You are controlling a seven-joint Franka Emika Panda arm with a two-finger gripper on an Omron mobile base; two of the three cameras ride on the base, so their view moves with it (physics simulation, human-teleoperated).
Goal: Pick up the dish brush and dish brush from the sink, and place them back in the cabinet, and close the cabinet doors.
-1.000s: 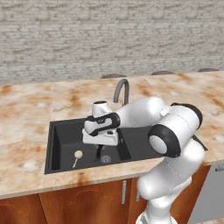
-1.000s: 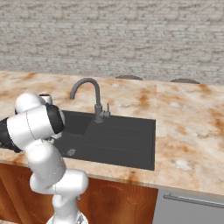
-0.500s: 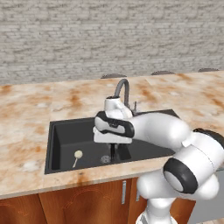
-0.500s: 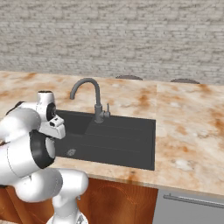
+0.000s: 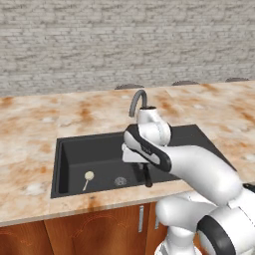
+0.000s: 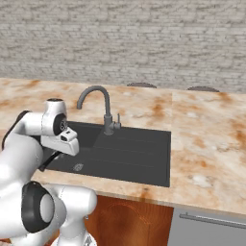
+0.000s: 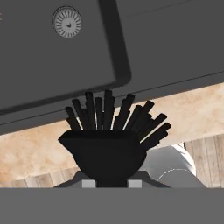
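My gripper (image 5: 146,172) is shut on the black stubby dish brush (image 5: 147,178) and holds it above the front right part of the sink (image 5: 99,152). In the hand view the black brush (image 7: 108,131) sits between my fingers, bristles pointing away, over the sink's front rim (image 7: 166,83). From the right base view the gripper (image 6: 49,161) hangs at the sink's left end (image 6: 125,153). On the basin floor at the left lies the cream-headed dish brush (image 5: 88,177). The cabinet and its doors are in view below the counter.
A grey gooseneck tap (image 5: 137,101) stands behind the basin, close to my wrist. The round metal drain (image 5: 119,181) lies left of the gripper. Marbled counter (image 5: 30,134) surrounds the sink, with a brick wall behind and wooden lower cupboards (image 5: 99,229) in front.
My hand has swung right and toward the sink's front edge, carrying the black brush. The cream brush has stayed put.
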